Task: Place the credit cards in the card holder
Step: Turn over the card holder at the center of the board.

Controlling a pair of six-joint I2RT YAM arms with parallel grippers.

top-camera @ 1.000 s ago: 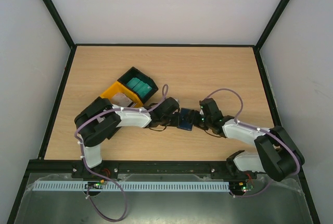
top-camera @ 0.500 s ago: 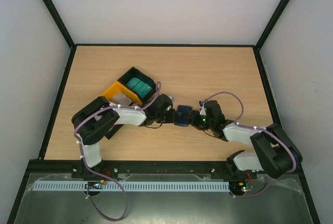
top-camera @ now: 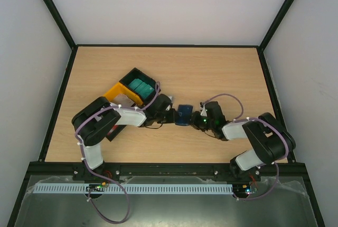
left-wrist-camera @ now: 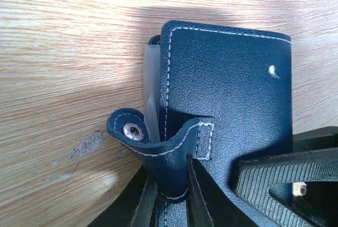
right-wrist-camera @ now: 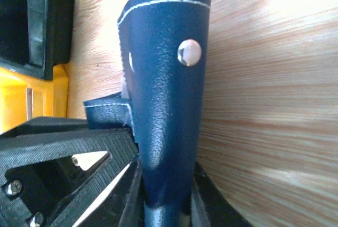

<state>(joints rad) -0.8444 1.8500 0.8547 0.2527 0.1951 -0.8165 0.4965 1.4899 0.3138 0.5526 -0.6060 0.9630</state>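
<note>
Two tools now share the holder. At far left the tray [top-camera: 113, 93] sits on the table [top-camera: 211, 68] with teal cards [top-camera: 140, 85] in its black end compartment, so those are not yet loaded. Next, the left tool [left-wrist-camera: 171, 206] is clenched on the holder's snap tab [left-wrist-camera: 158, 148]. The holder [top-camera: 183, 115] hangs between the arms, near the table's middle. Further right, the right tool [right-wrist-camera: 162, 200], gaping a second ago, has closed over the navy cover and seems to pinch it, though its pads are mostly hidden. With both flaps held, I judge the pair is set to spread the holder open for cards.
</note>
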